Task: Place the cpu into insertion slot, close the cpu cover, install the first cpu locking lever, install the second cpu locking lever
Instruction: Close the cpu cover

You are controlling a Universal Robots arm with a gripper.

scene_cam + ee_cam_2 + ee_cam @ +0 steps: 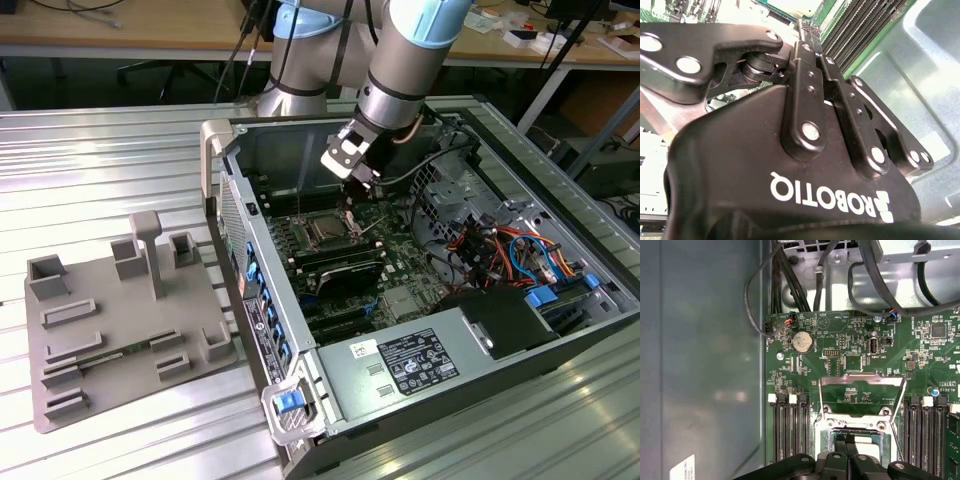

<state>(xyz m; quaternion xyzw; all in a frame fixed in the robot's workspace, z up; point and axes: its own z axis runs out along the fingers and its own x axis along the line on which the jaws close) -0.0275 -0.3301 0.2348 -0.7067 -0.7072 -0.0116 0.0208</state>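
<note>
Two fingers of the gripper sat pressed together in the first wrist view, nothing visibly pinched betw. them, tips just above the insertion slot. A pale patch inside the slot looked like the cpu, seated, tho partly hidden. The cpu cover stood raised at the slot's edge away from the fingers, motherboard showing thru its cut-out. Judged step: closing the cover. Done well, imo: confirm chip lies flat, push on the frame's bar only, follow the hinge arc slowly, keep tips off the chip & the memory slots beside.
</note>
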